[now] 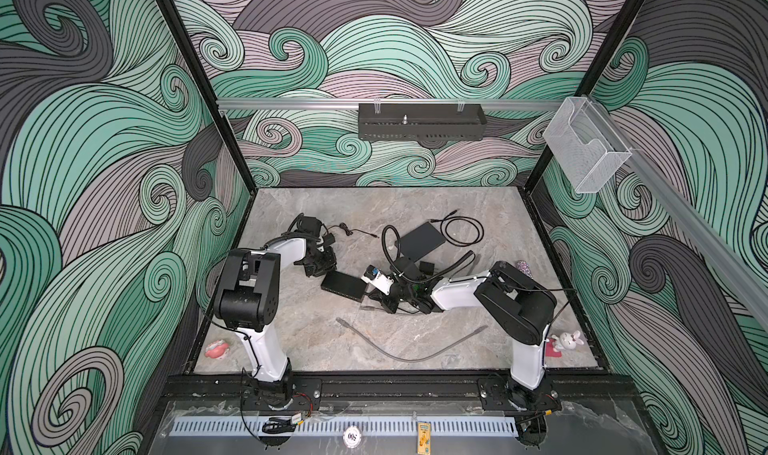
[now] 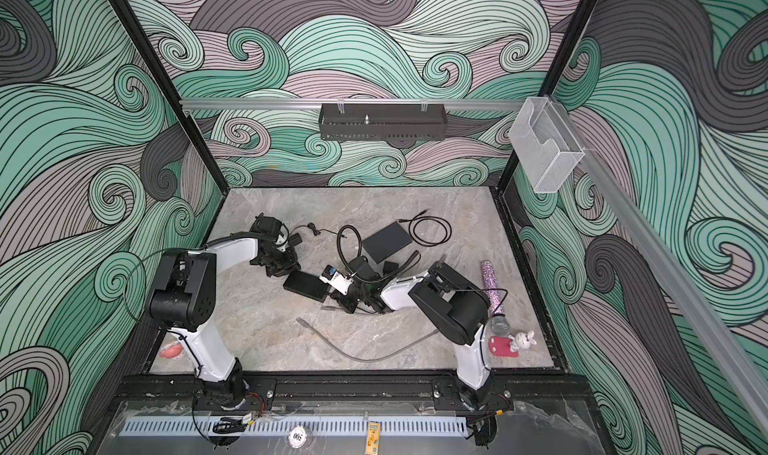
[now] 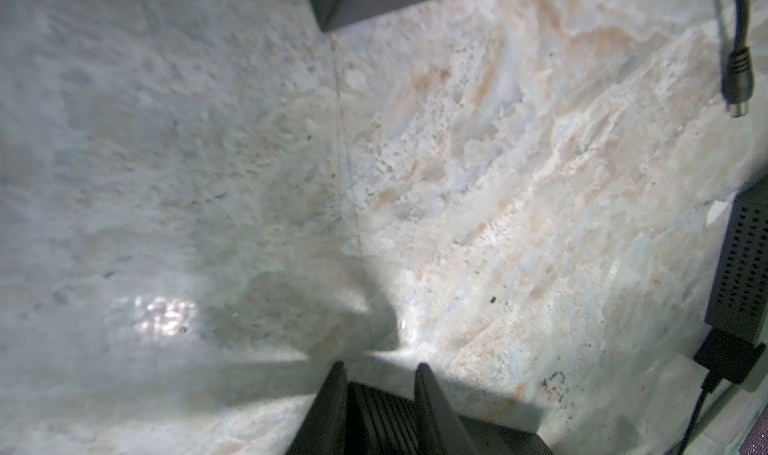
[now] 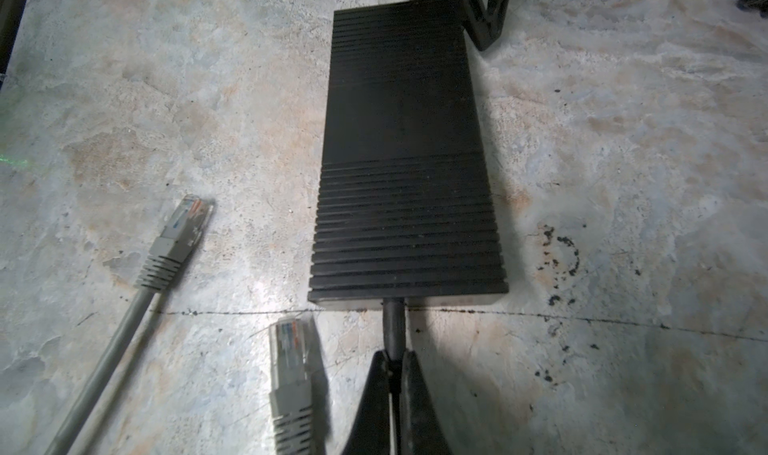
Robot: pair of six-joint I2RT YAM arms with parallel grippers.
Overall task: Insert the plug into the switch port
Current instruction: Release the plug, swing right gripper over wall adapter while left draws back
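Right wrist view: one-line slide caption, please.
The plug pinched in the right gripper, tip at the end face of the box; two grey network plugs lie beside.

The switch (image 1: 344,284) lies between left gripper (image 3: 380,370) and right gripper (image 4: 395,355), with the network cable (image 1: 407,347) before them.

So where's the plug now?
Right wrist view: the plug is pinched in the right gripper, tip at the end of the black box, a grey connector alongside.

Ribbed black box (image 4: 405,162) lying flat, black plug (image 4: 393,322) touching its end face
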